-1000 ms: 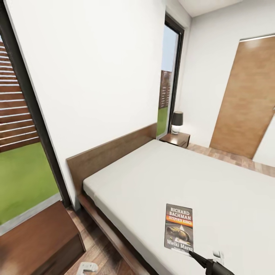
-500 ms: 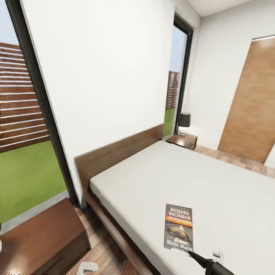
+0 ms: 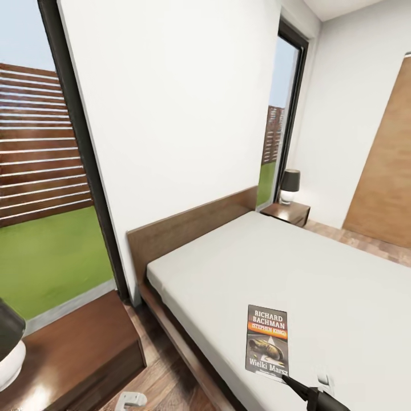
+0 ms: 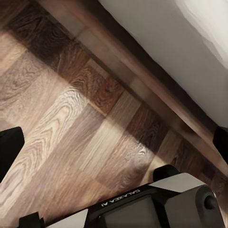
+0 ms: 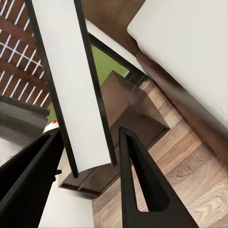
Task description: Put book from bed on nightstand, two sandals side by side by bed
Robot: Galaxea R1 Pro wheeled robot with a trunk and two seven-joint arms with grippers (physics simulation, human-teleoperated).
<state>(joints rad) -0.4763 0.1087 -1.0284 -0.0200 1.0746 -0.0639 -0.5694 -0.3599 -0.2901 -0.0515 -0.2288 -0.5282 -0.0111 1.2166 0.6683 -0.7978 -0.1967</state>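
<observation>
The book (image 3: 267, 341), dark with an orange band, is held up in front of the head camera by my right gripper (image 3: 289, 381), which is shut on its lower edge. In the right wrist view the book (image 5: 76, 85) shows as a white slab clamped between the black fingers (image 5: 142, 185). Behind it lies the bed (image 3: 319, 268) with its brown headboard (image 3: 188, 225). One nightstand (image 3: 74, 348) stands at the near left, the other (image 3: 288, 212) beyond the bed. My left gripper (image 4: 114, 142) is open over the plank floor beside the bed frame (image 4: 156, 90). The sandals are out of view.
A lamp (image 3: 290, 185) stands on the far nightstand and another lamp (image 3: 8, 348) on the near one. Tall windows (image 3: 45, 188) flank the white wall. A brown door (image 3: 385, 182) is at the far right. Wood floor (image 3: 165, 382) runs between bed and near nightstand.
The head view has swung left, so the room slid right in the picture and the near nightstand's lamp came in. The book and right gripper kept their place in the picture.
</observation>
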